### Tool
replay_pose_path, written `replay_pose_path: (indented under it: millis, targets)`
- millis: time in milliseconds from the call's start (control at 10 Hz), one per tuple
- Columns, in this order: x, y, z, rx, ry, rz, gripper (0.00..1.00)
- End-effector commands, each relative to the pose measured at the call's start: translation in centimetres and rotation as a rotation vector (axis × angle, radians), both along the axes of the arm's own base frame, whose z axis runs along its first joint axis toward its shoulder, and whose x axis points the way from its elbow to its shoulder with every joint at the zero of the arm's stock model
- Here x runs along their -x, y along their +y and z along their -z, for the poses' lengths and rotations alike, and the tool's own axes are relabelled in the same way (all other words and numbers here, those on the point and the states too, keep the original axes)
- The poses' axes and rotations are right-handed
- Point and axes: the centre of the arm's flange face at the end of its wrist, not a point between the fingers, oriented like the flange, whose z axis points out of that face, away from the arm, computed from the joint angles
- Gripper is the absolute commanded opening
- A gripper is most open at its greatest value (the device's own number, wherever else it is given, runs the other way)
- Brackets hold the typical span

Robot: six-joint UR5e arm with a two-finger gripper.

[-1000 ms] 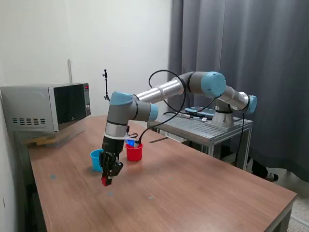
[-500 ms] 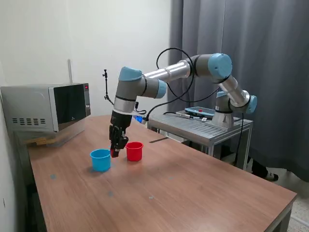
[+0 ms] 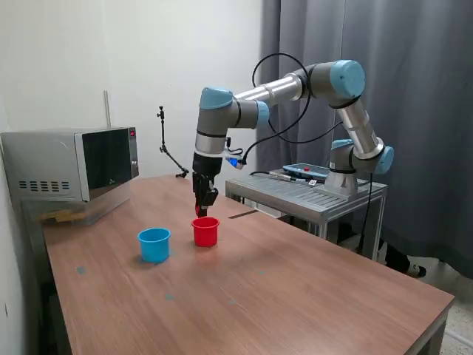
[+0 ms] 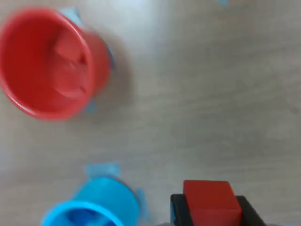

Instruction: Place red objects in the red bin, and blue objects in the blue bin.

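The pincer (image 3: 200, 212) is seen in the exterior view pointing straight down, held in the air off to the side of the red cup (image 3: 205, 231). In the wrist view the pincer (image 4: 210, 212) is pinched on a red cube (image 4: 209, 201), whose flat top and front face are seen between the two black fingers (image 4: 178, 212); in the exterior view only a small red patch shows at the fingertips. The red cup (image 4: 47, 68) stands upright on the tabletop (image 3: 295, 288), and something red is seen lying inside it, though its shape is blurred and cannot be told for certain. The light blue cup (image 3: 154, 244) stands upright just beside the red cup, on the exterior view's left of it, the two being near but apart. In the wrist view the light blue cup (image 4: 96, 207) is cut off by the picture's edge, and darker blue shows inside it; what it is cannot be told. Small pale blue patches are seen on the wood around both cups.

Farther out, a microwave (image 3: 70, 164) is set at the tabletop's far corner, on the exterior view's left. A metal stand (image 3: 310, 194) beside the tabletop carries the arm's base, and a grey curtain (image 3: 414, 89) hangs behind it.
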Motion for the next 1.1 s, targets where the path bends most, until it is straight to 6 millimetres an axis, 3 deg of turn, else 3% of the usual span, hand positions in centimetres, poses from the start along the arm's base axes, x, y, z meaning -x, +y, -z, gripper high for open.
replay_pose_path:
  millis: [0, 200, 500, 700, 1000]
  targets:
    - [-3.9, 2.0, -2.0, -0.009, -0.020, 0.068, 0.00]
    - [-7.0, 4.3, -1.6, -0.006, -0.057, 0.142, 0.00]
    - [-10.6, 6.2, 2.0, 0.026, -0.124, 0.243, 0.00]
    - [-11.8, 6.7, 3.8, 0.049, -0.100, 0.291, 0.00]
    - [-12.0, 8.4, 4.2, 0.090, -0.070, 0.320, 0.00]
